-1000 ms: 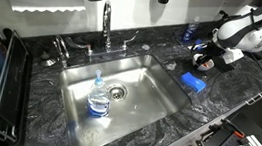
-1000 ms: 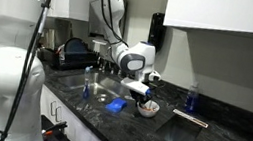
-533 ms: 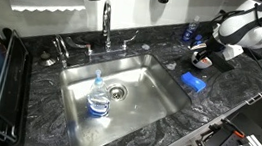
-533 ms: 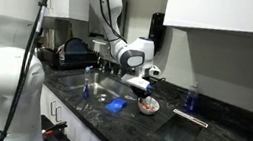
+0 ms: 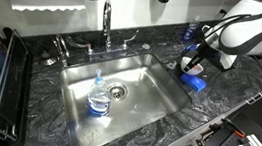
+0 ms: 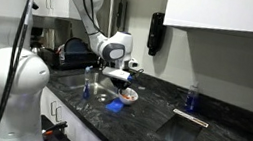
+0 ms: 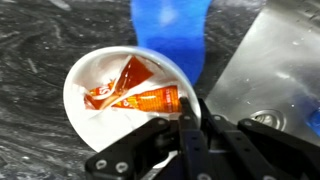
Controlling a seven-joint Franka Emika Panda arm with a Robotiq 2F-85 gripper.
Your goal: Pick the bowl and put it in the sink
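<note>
wrist view: gripper (image 7: 190, 122) closed on rim of bowl (image 7: 100, 110), held over sponge (image 7: 168, 30) beside sink (image 7: 275, 60). risk: thin rim pinch may slip, tilting bowl, spilling orange-red bits (image 7: 140, 98).

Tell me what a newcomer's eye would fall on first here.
The white bowl with orange-red bits fills the wrist view, pinched at its rim by the end effector and partly over a blue sponge. In an exterior view, the steel sink sits mid-counter, with a clear bottle inside near the drain.
</note>
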